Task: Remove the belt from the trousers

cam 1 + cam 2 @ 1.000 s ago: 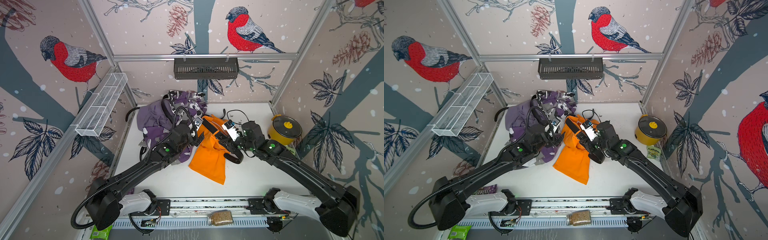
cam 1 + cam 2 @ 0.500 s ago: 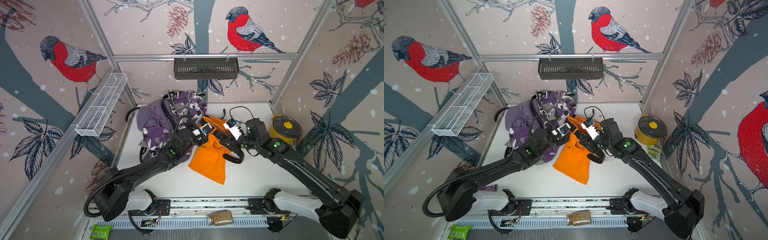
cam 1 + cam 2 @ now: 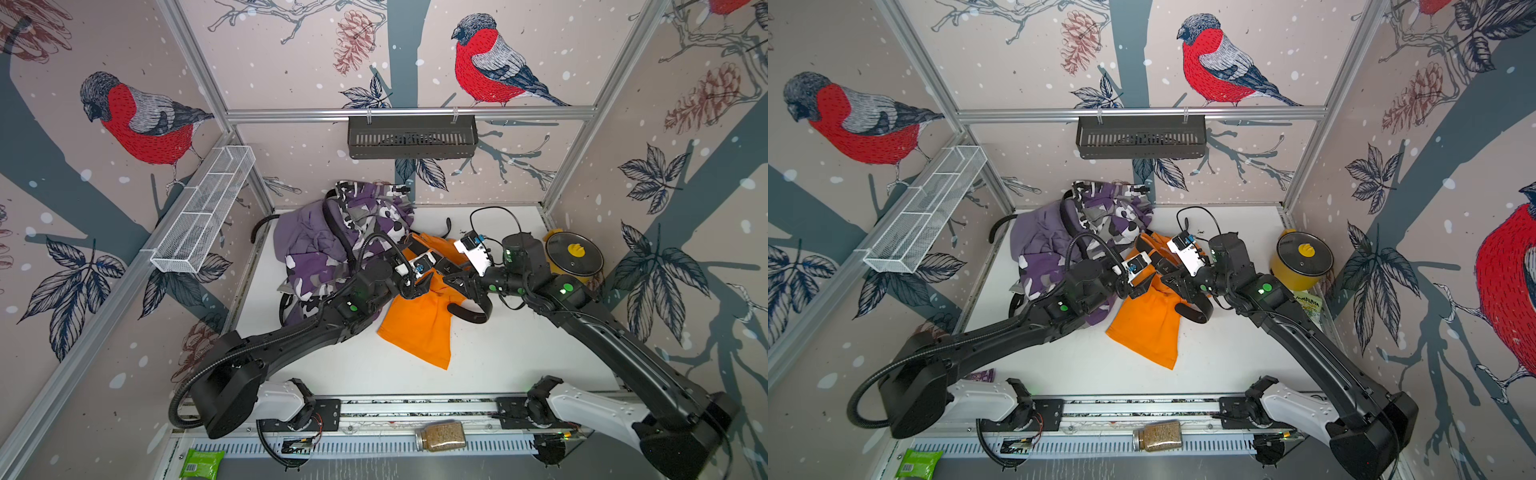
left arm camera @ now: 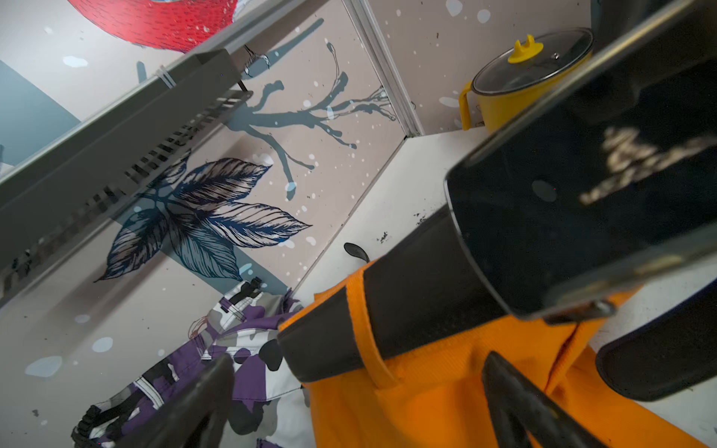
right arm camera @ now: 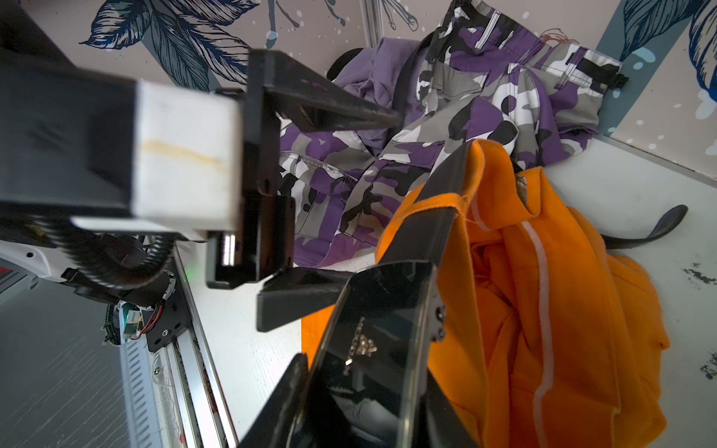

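Belt point(image 4: 407, 306): black, threaded through an orange loop on the waistband of the orange trousers point(image 3: 419, 332); not yet out. Its glossy dark buckle point(image 5: 380, 349) was held off the table, pinched in the right gripper point(image 3: 459, 286), whose jaws were closed partway onto the plate. A strap curl point(image 3: 471, 315) lay on the white table point(image 3: 519, 357), just beside the orange cloth and near the right gripper.

The orange trousers lay crumpled mid-table, with the waistband raised toward both grippers and the legs trailing toward the front rail. The left gripper point(image 4: 361, 358) had its jaws spread wide with nothing clamped, its fingers on either side of the belted waistband; contact could not be judged.

The camouflage trousers point(image 3: 374, 216) and lilac trousers point(image 3: 299, 241) were heaped together at the back on the left arm's side, the camouflage pair touching the orange one.

A yellow pot point(image 3: 573, 255) with a glass lid stood at the table's right edge. A black slotted basket point(image 3: 411, 137) hung on the back rail and a white wire basket point(image 3: 203, 212) on the left wall. A jar point(image 3: 440, 435) lay on the front rail.
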Tool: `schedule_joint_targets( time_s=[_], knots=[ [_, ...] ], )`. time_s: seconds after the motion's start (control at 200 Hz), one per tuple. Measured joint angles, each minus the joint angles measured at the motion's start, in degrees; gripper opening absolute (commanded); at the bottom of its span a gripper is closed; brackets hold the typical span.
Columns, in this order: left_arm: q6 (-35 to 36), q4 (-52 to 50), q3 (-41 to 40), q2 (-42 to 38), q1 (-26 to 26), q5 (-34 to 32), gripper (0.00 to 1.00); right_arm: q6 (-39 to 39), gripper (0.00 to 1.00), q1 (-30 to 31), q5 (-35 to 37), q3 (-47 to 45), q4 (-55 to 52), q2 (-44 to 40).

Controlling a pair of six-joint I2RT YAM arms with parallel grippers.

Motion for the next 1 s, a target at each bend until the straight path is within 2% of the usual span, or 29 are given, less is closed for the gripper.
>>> schedule_joint_targets(
  time_s=[0.09,0.2,0.28,0.455,0.605,0.705,0.83,1.0],
  knots=[
    [-1.1,-0.1,1.9,3.9,-0.1,-2.9,0.96,0.0,0.2,-0.1,-0.3,0.3,0.0,-0.2],
    [-4.3,0.8,4.4,8.0,0.1,-11.6,0.95,0.0,0.2,-0.1,-0.4,0.4,-0.1,-0.9],
    [-7.3,0.2,5.7,9.6,1.4,-15.4,0.94,0.2,0.2,-0.1,-0.5,0.1,0.0,-1.0],
    [-13.1,-3.4,7.0,10.6,3.8,-18.8,0.94,0.2,0.2,-0.3,-0.9,-0.8,0.3,-0.7],
    [-12.5,-4.2,4.4,7.1,0.5,-21.1,0.97,0.2,0.2,-1.7,-1.6,-1.5,0.4,-0.5],
    [-9.7,-2.7,-0.2,2.3,-2.2,-21.2,0.97,0.2,0.2,-2.9,-2.8,-1.7,0.4,-0.4],
    [-6.4,0.3,-5.9,-3.3,-2.9,-17.1,0.97,0.3,0.2,-3.7,-4.5,-2.0,1.1,-0.4],
    [-4.0,4.0,-4.0,-3.3,-3.0,-12.9,0.9,0.6,0.21,-3.9,-6.6,-2.8,2.0,-1.0]
  ],
)
